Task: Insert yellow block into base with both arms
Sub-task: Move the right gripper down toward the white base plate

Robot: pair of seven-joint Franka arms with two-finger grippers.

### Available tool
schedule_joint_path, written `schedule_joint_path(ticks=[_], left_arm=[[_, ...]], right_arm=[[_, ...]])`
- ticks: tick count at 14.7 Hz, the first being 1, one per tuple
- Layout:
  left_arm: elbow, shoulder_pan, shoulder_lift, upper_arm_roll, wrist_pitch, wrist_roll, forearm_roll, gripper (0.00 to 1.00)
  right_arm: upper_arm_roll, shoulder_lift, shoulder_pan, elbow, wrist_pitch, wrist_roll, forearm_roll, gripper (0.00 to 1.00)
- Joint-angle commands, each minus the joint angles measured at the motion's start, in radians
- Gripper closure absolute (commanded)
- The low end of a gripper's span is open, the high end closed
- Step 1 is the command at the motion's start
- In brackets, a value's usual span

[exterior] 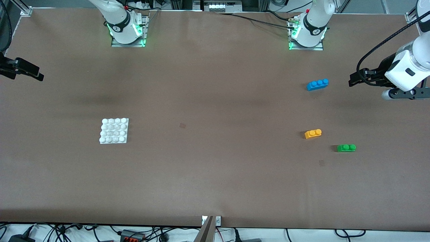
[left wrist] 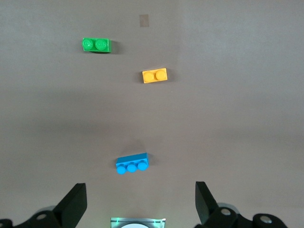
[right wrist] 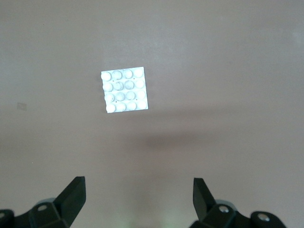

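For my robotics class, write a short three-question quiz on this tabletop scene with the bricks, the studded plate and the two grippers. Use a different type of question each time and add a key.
1. True or false: the yellow block already sits on the base.
2. Which brick lies nearest the front camera? A) blue brick B) yellow block C) green brick
3. Fill in: the left gripper and the right gripper both have their fingers ____ and hold nothing.

Key
1. False: it lies on the table toward the left arm's end, with the base toward the right arm's end.
2. C
3. open
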Motion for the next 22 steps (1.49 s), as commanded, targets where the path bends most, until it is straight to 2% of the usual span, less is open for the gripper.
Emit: schedule_joint_path(ticks=[1,9,14,17,19,22], left_arm=[[0.035,0.010,0.013,-0.007,-0.024,0.013,-0.020,0.00],[0.046,0.010,0.026,-0.007,-0.026,0.022,-0.018,0.00],[0.046,0.011,0.026,-0.007,-0.026,0.019,-0.020,0.00],[0.046,0.011,0.026,-0.007,-0.027,0.019,-0.020,0.00],[0.046,0.011,0.026,-0.007,-0.035,0.021,-0.020,0.00],[0.047,0.011,0.029,-0.007,-0.035,0.025,-0.020,0.00]], right_arm=[[-0.003,-0.008,0.004,-0.007,-0.001,0.004,-0.010,0.00],[-0.003,0.000,0.005,-0.004,-0.001,-0.005,-0.018,0.00],[-0.004,0.043,-0.001,0.005,-0.053,0.001,-0.009,0.00],[-0.004,0.122,-0.001,0.039,-0.035,-0.017,-0.018,0.00],[-0.007,0.167,-0.003,0.042,-0.030,-0.104,0.003,0.00],[0.000,0.233,0.013,0.033,0.051,-0.076,-0.001,0.00]])
